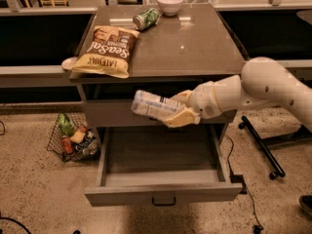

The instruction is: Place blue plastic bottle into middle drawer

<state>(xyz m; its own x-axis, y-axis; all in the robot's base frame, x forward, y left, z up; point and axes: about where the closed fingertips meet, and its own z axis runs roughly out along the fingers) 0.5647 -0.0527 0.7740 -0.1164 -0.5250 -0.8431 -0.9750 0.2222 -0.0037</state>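
Observation:
My gripper (179,109) is shut on the blue plastic bottle (152,104), a clear bottle with a pale label. It holds it lying sideways in the air, in front of the upper drawer front and above the open middle drawer (161,162). The bottle's free end points left. The middle drawer is pulled out wide; its grey front with a small dark handle (164,200) faces me. The drawer's inside looks bare. My arm (273,87) comes in from the right.
On the table top (195,43) lie a chip bag (106,49), a green drink can (146,18) and a white bowl (169,4). A wire basket (73,136) with items sits on the floor at the left. A dark wheeled stand base (263,147) is at the right.

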